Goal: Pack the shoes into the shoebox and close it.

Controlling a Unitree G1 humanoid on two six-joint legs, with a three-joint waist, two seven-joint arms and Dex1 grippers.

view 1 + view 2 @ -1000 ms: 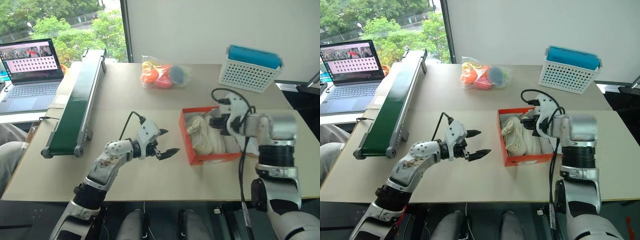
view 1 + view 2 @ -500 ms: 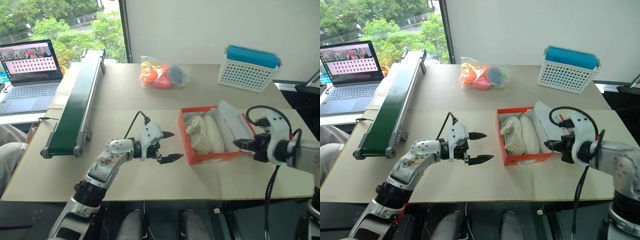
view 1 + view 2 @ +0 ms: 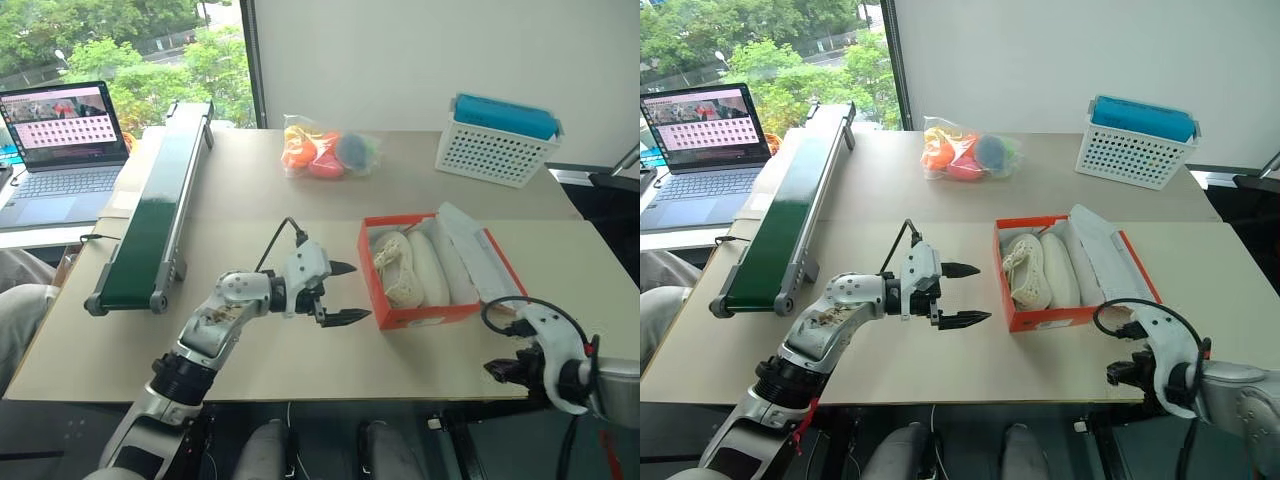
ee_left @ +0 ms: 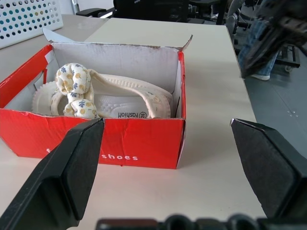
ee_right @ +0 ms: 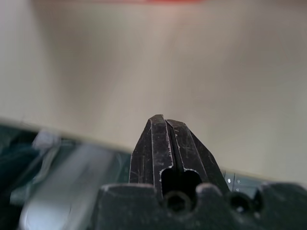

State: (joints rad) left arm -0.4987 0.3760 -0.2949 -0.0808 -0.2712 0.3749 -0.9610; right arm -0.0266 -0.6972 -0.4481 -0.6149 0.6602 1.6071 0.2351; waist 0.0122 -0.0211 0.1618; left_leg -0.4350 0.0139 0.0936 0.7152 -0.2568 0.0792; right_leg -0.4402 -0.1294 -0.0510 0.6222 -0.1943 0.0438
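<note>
Beige worktop (image 3: 300, 190) by the window carries the red-orange cardboard shoebox (image 3: 430, 315), both pale cream shoes (image 3: 418, 268) already inside and its flap lid (image 3: 478, 252) lying open, ready for closing. Left gripper (image 3: 342, 293) hovers just beside the box with fingers spread wide, while the right gripper (image 3: 507, 368) sits at the worktop's near edge, fingers pressed together, empty. Nothing blocks the lid: white perforated basket (image 3: 497, 140) and clear toy bag (image 3: 328, 146) sit well apart.

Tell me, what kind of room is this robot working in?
Probably an office or lab set up for testing. A wide table stands by a window, with an open laptop, a small green conveyor belt and office chairs beyond.
</note>
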